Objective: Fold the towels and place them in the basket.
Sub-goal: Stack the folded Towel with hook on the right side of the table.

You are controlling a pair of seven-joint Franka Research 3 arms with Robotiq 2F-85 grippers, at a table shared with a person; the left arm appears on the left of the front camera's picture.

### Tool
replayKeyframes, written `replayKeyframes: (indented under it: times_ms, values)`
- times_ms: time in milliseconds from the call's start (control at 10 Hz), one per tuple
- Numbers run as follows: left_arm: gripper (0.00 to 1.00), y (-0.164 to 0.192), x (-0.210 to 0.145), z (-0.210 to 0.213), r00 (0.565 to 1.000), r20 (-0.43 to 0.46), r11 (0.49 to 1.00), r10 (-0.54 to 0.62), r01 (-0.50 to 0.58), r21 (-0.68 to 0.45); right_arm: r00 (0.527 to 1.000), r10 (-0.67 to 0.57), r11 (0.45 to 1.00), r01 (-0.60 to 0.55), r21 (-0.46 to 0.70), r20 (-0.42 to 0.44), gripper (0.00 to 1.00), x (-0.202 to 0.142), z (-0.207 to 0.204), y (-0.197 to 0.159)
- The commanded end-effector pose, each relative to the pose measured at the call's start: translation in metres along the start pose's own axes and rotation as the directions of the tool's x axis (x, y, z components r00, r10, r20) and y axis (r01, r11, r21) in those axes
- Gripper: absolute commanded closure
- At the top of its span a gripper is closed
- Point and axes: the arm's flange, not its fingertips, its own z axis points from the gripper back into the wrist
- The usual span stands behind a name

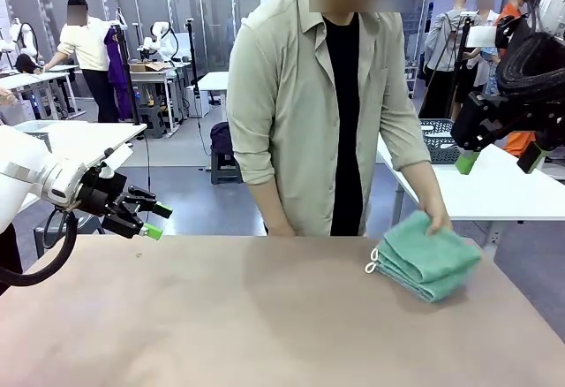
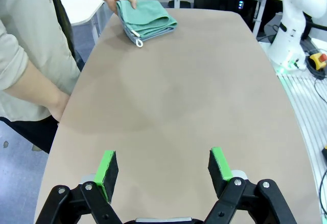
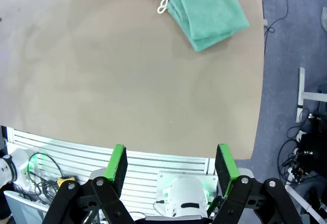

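Observation:
A mint green towel (image 1: 433, 263) lies folded on another at the table's far right, their white loops pointing toward the middle. The person's hand (image 1: 435, 222) rests on their far edge. The same towels appear far ahead in both wrist views. My left gripper (image 1: 157, 221) (image 2: 162, 165) hovers open and empty over the table's left edge. High at the right, my right gripper (image 1: 499, 161) (image 3: 171, 162) hangs open and empty, well above and apart from the towels. A dark mesh basket (image 1: 439, 140) stands on the white table behind the person.
The tan table (image 1: 221, 316) is bare apart from the towels. The person stands at its far edge, one forearm (image 2: 36, 88) along the rim. The right arm's white base (image 2: 296, 24) stands beside the table. A white side table (image 1: 503, 193) is behind at right.

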Motion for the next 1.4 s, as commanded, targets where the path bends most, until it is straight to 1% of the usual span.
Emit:
replayKeyframes:
  times_ms: [0, 1300]
  values:
    - [0.10, -0.0006, 0.0020, 0.0012, 1.000, 0.010, 1.000, 0.008, -0.008, -0.004, 1.000, 0.000, 1.000, 0.000, 0.001, -0.003, 0.14, 0.0009, -0.0011, -0.0001]
    - [0.10, -0.0006, 0.0020, 0.0012, 1.000, 0.010, 1.000, 0.008, -0.008, -0.004, 1.000, 0.000, 1.000, 0.000, 0.001, -0.003, 0.14, 0.0009, -0.0011, -0.0001]
